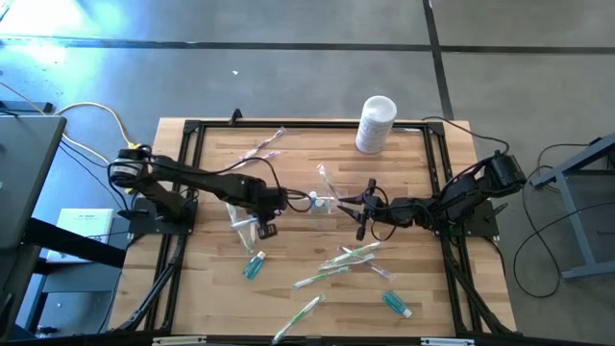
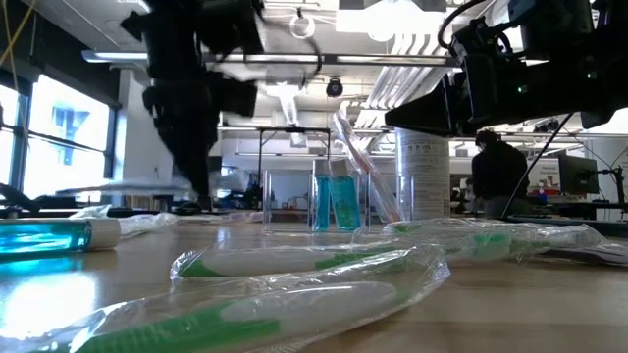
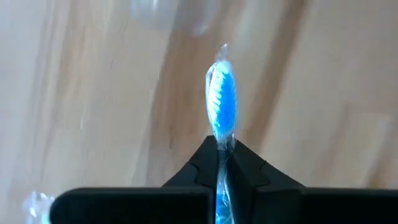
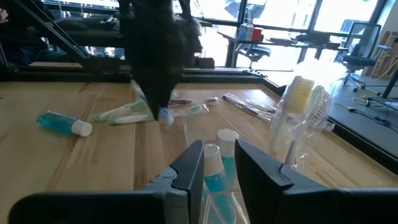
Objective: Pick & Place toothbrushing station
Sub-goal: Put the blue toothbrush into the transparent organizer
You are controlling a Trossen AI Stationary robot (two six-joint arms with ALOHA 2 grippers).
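Observation:
A small clear cup stands mid-table with two teal tubes and a wrapped toothbrush in it. My right gripper reaches in level from the table's right. Its fingers stand a narrow gap apart just above the cup's right side. My left gripper points steeply down left of the cup and is shut on a blue toothbrush in a clear wrapper. More wrapped toothbrushes and teal tubes lie flat on the table. My left gripper pinches the wrapped blue toothbrush just behind its bristle head between its two fingers, coming from above and pointing steeply down. The head sticks out past the fingertips; the handle shows between the fingers. My right gripper: I cannot tell whether its fingers touch the cup.
A white canister stands at the far edge. Pink toothbrushes lie far left, green ones and a tube toward the near edge. A black frame runs round the wooden top.

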